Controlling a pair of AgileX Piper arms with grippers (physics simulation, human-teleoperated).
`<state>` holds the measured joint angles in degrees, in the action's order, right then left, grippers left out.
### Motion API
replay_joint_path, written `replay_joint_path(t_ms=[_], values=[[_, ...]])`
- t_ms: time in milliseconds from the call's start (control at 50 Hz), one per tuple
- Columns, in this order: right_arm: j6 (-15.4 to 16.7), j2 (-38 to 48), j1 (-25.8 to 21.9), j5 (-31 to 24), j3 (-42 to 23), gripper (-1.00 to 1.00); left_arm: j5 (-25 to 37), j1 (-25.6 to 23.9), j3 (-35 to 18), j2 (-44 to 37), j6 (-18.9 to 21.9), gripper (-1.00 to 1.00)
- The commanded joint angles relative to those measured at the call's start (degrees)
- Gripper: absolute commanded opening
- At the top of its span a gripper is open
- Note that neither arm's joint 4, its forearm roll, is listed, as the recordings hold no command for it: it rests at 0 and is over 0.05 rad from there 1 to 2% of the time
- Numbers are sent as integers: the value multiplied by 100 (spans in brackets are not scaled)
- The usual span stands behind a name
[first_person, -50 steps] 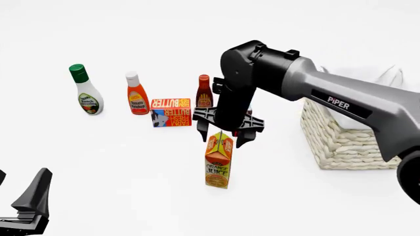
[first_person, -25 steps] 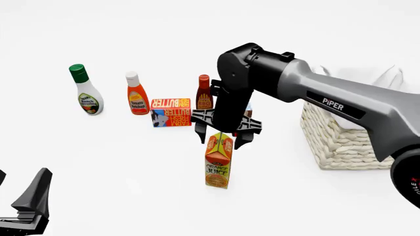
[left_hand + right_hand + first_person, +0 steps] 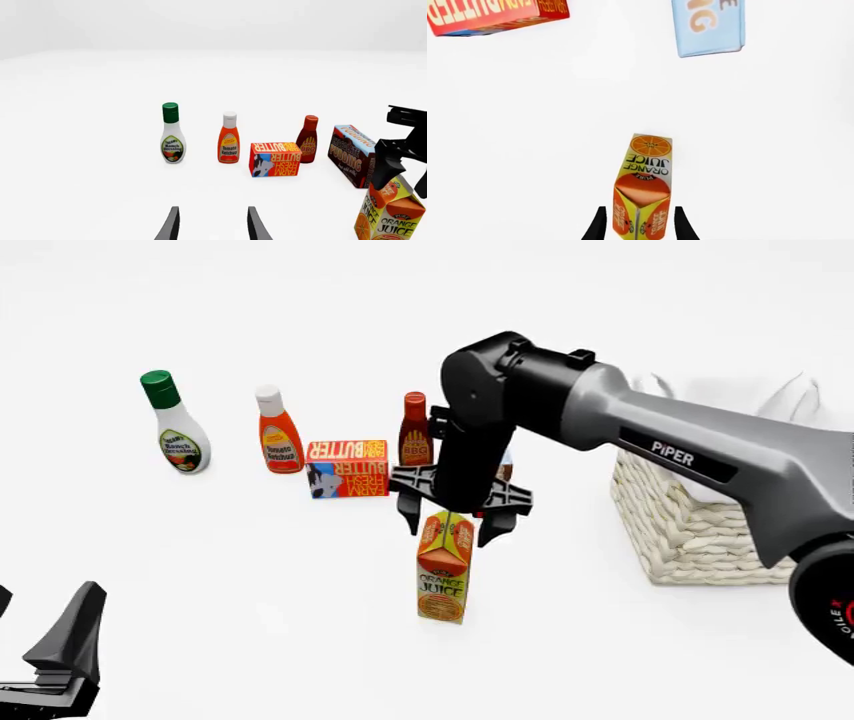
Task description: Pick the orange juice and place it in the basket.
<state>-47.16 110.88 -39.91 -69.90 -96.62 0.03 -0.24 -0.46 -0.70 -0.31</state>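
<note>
The orange juice, a tall orange and yellow gable-top carton, stands upright on the white table; it also shows in the left wrist view. My right gripper comes down from above it, open. The right wrist view shows the gripper with the gabled top of the carton between its fingers, a thin gap on each side. To the right stands the basket, pale wicker with a white cloth lining. My left gripper sits low at the near left, open and holding nothing.
Behind the carton stand a green-capped ranch bottle, a ketchup bottle, a butter box and a dark sauce bottle. A chocolate pudding box lies just beyond the right gripper.
The right arm has barely moved, and its fingers still straddle the carton's top. The carton and the left arm have not moved.
</note>
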Motion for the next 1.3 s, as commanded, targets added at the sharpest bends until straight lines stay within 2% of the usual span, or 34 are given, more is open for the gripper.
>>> replay_joint_path(t_ms=[20,200,220,280,380,440,540,560,600,620,640,740,780,900,920,1020,1060,1080,1120,1160,1180,1240,1300], values=[[-73,70,-109,2,-12,100,-7,7,9,2,-4,100],[-61,118,-89,8,-20,100,-7,8,9,1,-3,100],[-166,86,-181,38,-1,100,-7,8,9,3,-3,100],[-217,67,-237,89,54,100,-7,8,9,1,-2,100],[-146,89,-165,86,79,100,-7,8,9,2,-3,100],[-256,33,-258,212,231,100,-7,7,9,2,-3,100],[-153,102,-152,172,184,100,-7,8,9,1,-3,100],[-307,45,-288,300,320,100,-8,8,9,1,-3,100],[-138,149,-148,180,162,100,-7,8,9,1,-3,100],[-137,151,-147,178,158,100,-8,8,9,0,-3,100],[-267,94,-255,279,268,100,-8,9,9,0,-3,100],[-126,170,-128,222,204,100,-7,8,9,1,-3,100],[-253,107,-240,316,315,100,-8,7,9,0,-3,100],[-87,168,-68,208,223,100,-8,8,9,0,-3,100],[-155,140,-127,259,276,100,-8,7,9,0,-3,100],[-66,180,-31,238,268,100,-7,9,9,1,-4,100],[-153,158,-105,345,376,100,-8,7,9,1,-2,100],[6,231,37,248,282,100,-8,7,9,1,-2,100],[-92,199,-48,317,346,100,-8,8,9,0,-3,100],[-16,238,16,259,273,100,-7,9,9,1,-2,100],[-104,204,-62,324,332,100,-8,8,9,1,-3,100],[-27,255,4,298,293,100,-7,8,9,1,-3,100],[-152,211,-116,412,405,100,-7,8,9,2,-2,100]])
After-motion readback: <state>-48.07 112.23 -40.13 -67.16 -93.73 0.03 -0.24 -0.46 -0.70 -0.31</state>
